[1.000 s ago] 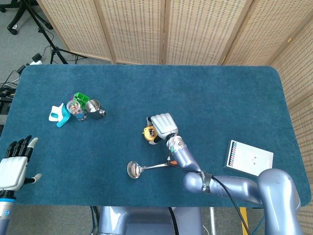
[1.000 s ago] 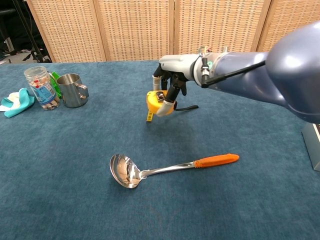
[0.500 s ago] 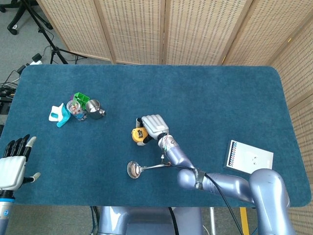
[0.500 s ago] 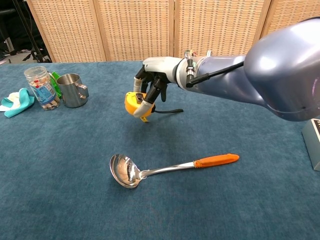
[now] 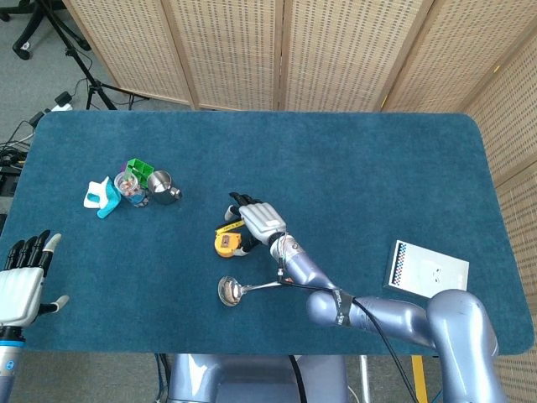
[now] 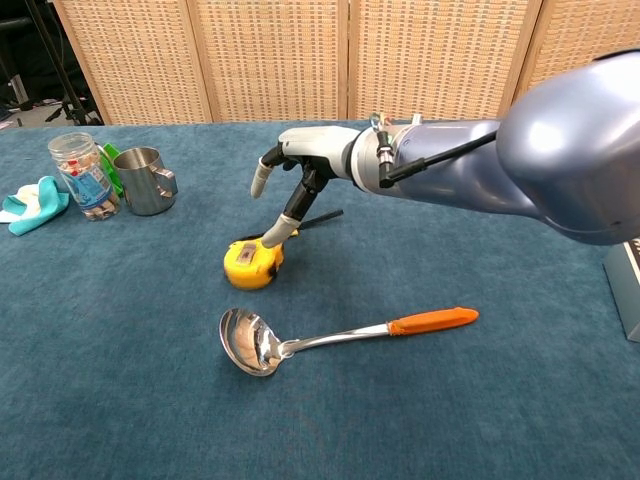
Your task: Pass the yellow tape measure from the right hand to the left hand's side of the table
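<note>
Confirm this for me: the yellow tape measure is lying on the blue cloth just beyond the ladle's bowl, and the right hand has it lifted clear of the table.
Not quite. The yellow tape measure does lie on the blue cloth just beyond the ladle's bowl, but it is not lifted: the chest view shows it resting on the table, with the right hand above it, fingers spread, one fingertip at its top edge.

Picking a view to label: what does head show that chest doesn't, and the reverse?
Head only: the left hand, open, at the table's near left edge; the whole top of the white box on the right; the green item behind the jar, seen clearly.

Chest only: a side view of the right hand, its fingers spread above the tape measure, with one fingertip at its top.

Both: right hand, tape measure on the table, ladle, metal cup, jar, teal cloth.
</note>
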`<state>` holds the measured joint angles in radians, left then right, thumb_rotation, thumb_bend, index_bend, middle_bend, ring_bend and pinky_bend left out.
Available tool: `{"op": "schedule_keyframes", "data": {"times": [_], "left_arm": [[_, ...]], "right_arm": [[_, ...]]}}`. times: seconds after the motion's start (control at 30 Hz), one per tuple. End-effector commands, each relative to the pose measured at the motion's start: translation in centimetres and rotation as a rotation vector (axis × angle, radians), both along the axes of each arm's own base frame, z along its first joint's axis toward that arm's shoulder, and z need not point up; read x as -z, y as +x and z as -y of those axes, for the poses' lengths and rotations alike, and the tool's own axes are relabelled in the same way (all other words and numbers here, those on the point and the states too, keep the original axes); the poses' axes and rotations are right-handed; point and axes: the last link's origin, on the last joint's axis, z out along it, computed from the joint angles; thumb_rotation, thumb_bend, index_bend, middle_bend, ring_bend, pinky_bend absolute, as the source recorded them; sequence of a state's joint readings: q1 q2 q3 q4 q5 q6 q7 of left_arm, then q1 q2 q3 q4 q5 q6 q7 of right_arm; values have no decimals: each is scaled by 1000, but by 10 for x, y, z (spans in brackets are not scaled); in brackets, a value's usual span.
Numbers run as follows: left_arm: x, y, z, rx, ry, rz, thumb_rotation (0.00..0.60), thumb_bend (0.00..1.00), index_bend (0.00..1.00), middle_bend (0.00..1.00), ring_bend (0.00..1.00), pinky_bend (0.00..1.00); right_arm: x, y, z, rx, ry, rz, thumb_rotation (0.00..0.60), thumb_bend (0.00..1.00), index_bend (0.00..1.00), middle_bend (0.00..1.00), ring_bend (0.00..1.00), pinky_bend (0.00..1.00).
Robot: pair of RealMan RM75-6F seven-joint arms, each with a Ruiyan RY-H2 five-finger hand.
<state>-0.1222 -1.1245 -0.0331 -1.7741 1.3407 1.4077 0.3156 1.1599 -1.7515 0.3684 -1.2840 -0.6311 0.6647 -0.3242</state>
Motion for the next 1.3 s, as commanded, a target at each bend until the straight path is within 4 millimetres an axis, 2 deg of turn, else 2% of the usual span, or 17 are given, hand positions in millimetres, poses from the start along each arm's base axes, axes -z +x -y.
{"op": "schedule_keyframes", "data": {"times": [0.03,0.2,0.4,0.57,0.83,0.87,0.9,1.0,1.1,1.3], "left_arm": [[0,0,0,1,3,0,600,41,0,0,0,0],[-2,0,0,-2,7,1,600,41,0,0,0,0],[-2,0,0,-2,2,11,600,41,0,0,0,0],[0,2,1,3,-7,17,600,39,0,0,0,0],[3,4,2,13,-10,15,600,32,0,0,0,0],[4,5,2,16,-8,15,600,31,0,0,0,0],[5,6,2,20,-10,16,600,30,0,0,0,0],[8,7,2,21,-9,13,600,30,0,0,0,0],[12,8,2,20,-22,16,600,29,0,0,0,0],[21,10,1,11,-50,39,600,29,0,0,0,0]], "right_arm": [[-2,-1,0,-5,0,-5,600,53,259,0,0,116],[-12,-11,2,-16,-27,-42,600,53,259,0,0,109],[-45,-39,0,-12,-98,-91,600,53,259,0,0,79],[-92,-85,-18,7,-182,-123,600,53,259,0,0,62],[-131,-135,-47,47,-269,-78,600,53,236,0,0,35],[-139,-149,-55,55,-289,-64,600,53,223,0,0,28],[-150,-172,-65,87,-327,-70,600,53,208,0,0,20],[-169,-212,-88,81,-407,-88,600,53,194,0,0,5],[-179,-238,-102,74,-467,-119,600,42,194,0,0,0],[-190,-275,-124,82,-563,-157,600,12,176,0,0,0]]}}
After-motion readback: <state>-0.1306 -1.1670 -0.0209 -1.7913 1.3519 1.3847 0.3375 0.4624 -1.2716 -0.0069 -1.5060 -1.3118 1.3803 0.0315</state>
